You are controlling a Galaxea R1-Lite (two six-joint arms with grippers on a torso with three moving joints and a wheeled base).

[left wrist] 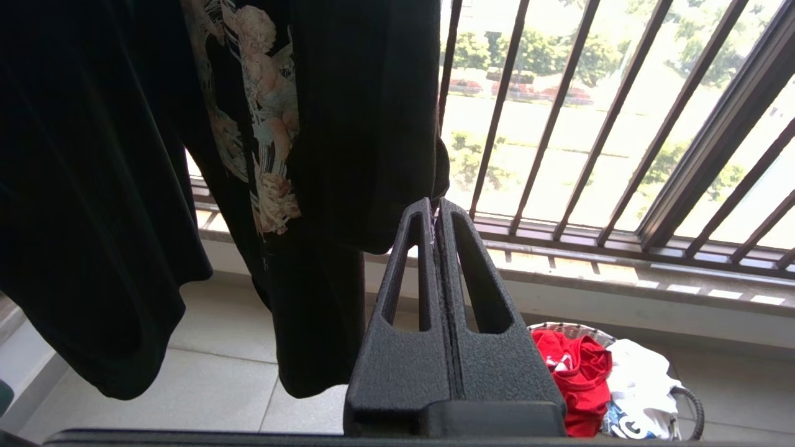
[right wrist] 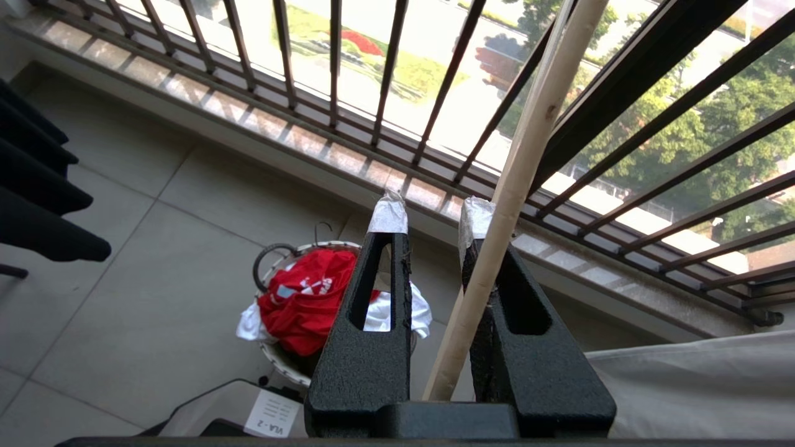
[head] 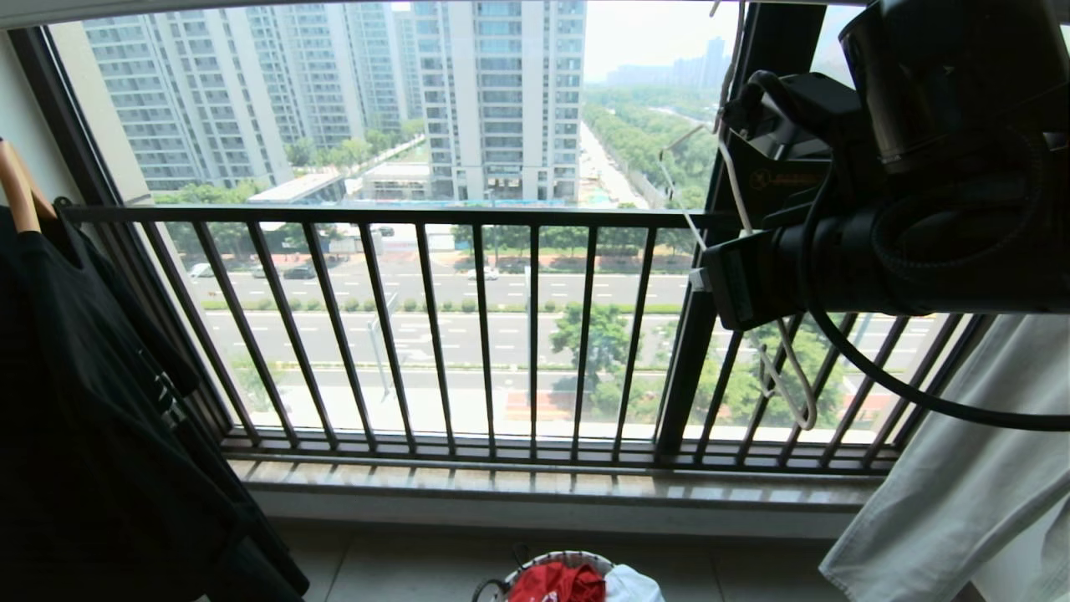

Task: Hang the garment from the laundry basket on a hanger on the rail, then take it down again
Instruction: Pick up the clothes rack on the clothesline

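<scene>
While the white label [right wrist: 273, 415] on the robot's base reads "VLA - 2", the gold marking on the black arm housing is too faint to read. The white lettering on the red T-shirt [right wrist: 304, 298] is crumpled out of legibility.

The right claw [right wrist: 431, 214] is raised high beside the window, its tape-tipped fingers [right wrist: 388, 216] parted. One leg of the white hanger [right wrist: 515, 186] runs up through the gap and lies against one finger, apart from the other, so nothing is clamped. The left claw [left wrist: 435, 208] is clenched on nothing, its fingers pressed together just beside the hem of a hanging black T-shirt [left wrist: 348, 124] printed with cherubs.

Well below the right claw, the red T-shirt lies bunched in the round basket [right wrist: 273, 360] on the tiled floor, touching a white shirt [right wrist: 397, 313] in the same basket. A pale cloth [head: 961, 485] hangs at the right. Beyond stands the dark barred railing [head: 418, 216], then a road, trees and tower blocks.
</scene>
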